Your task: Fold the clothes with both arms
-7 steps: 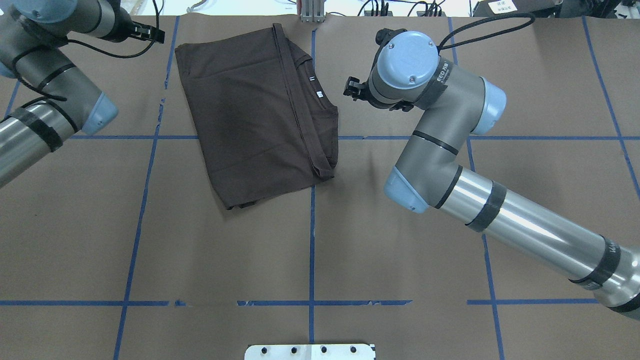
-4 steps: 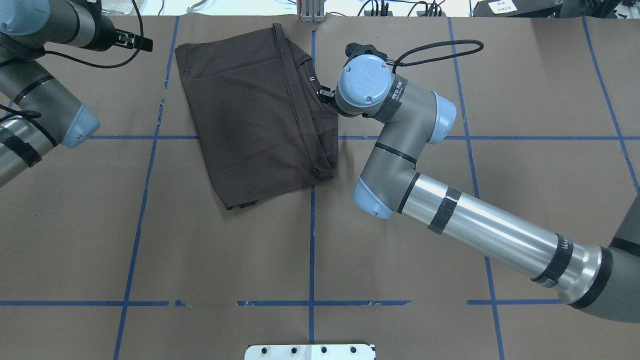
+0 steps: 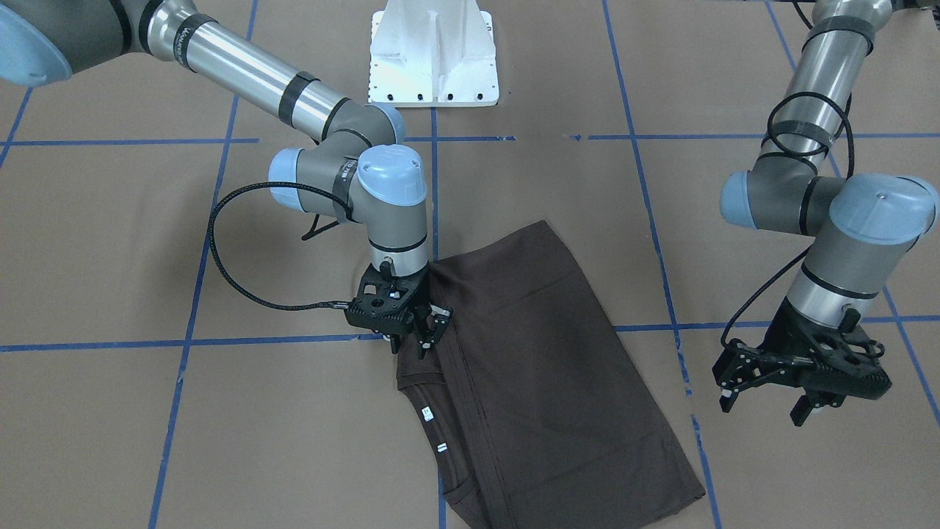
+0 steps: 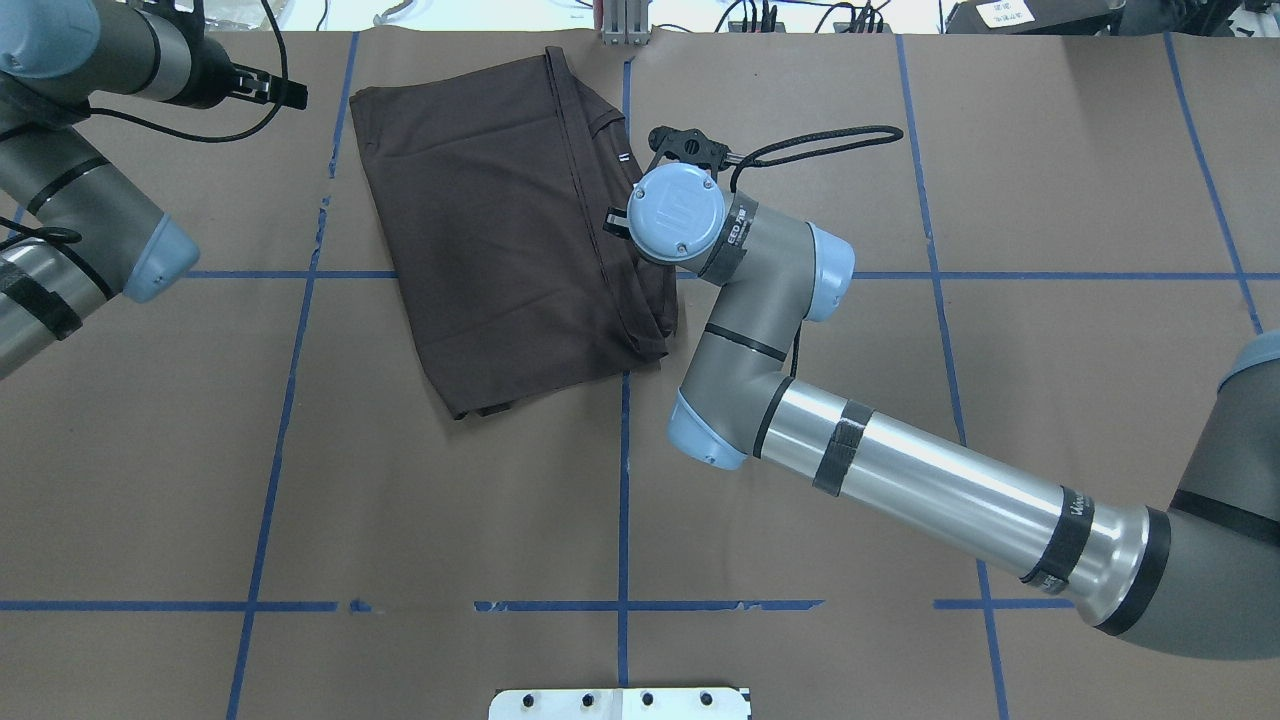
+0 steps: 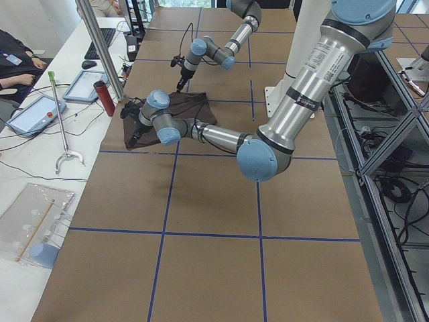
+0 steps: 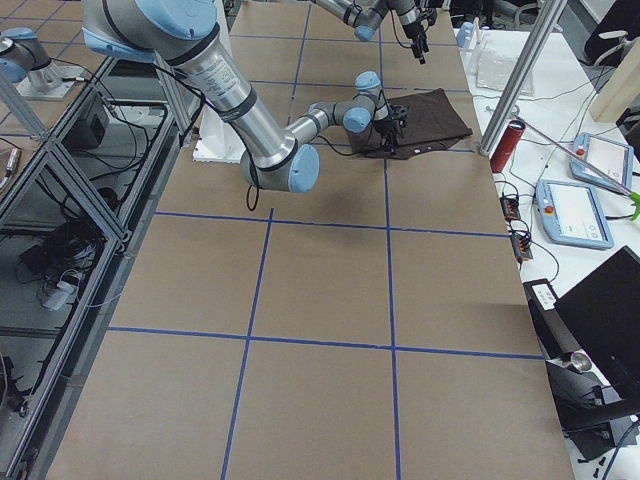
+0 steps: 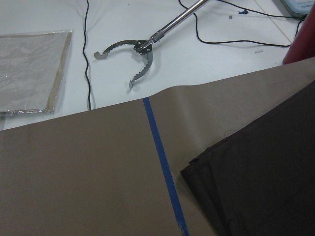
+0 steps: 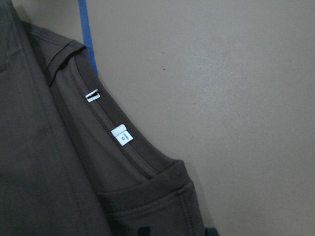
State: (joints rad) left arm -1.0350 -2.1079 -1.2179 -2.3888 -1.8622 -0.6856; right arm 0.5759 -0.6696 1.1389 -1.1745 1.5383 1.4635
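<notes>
Dark brown cloth folded into a rough rectangle, the one T-shirt (image 4: pixel 500 230) lies flat on the far part of the table (image 4: pixel 400 520), mostly left of the middle blue tape line (image 4: pixel 623 500). Two white neck tags (image 8: pixel 121 135) show inside the collar along its right edge. Of the two arms, the right hand (image 3: pixel 433 332) sits low over that edge beside the collar, fingers part open and closing, the sleeve hem between them. The left hand (image 3: pixel 762 409) hangs just off the shirt's left side, fingers apart, grasping nothing.
</notes>
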